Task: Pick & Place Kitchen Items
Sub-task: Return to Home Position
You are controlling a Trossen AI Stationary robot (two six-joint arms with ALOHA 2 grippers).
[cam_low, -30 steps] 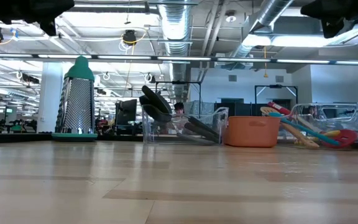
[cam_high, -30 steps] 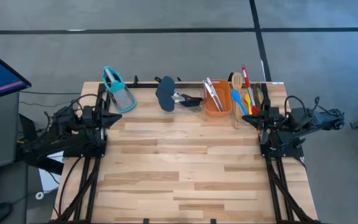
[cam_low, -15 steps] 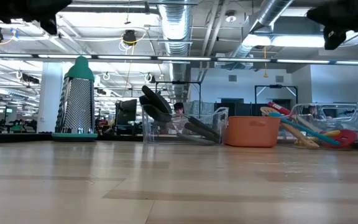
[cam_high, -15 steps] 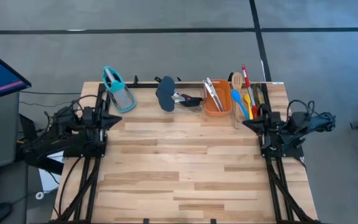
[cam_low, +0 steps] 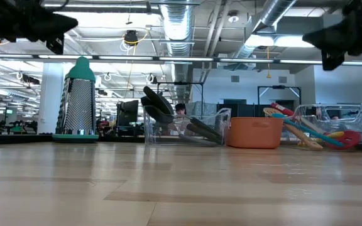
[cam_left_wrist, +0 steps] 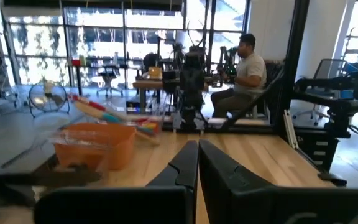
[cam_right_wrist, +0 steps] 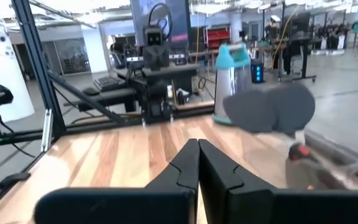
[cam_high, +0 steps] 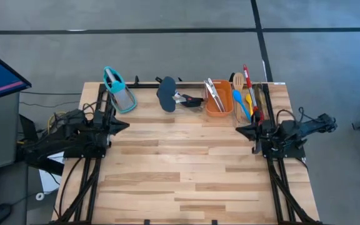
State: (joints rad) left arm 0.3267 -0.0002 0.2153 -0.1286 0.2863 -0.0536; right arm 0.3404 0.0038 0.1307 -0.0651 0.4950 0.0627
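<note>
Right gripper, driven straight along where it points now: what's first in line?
Nothing close. The right gripper points across open table toward the left gripper, which faces it from the far side. That is likely the first contact, if their heights match.

Open-plan lab hall, exposed ceiling ducts

The table is made of pale wood boards, smooth and with a soft sheen. The grater has a shiny metal body full of small holes and a teal plastic top. The tub is orange plastic with a matt surface, while the trays are clear, glossy plastic. The tongs look like bright bare metal. The wooden spoon is plain and unpainted. The blue spoon and the yellow spoon look like smooth plastic. The spatula is matt black.
</note>
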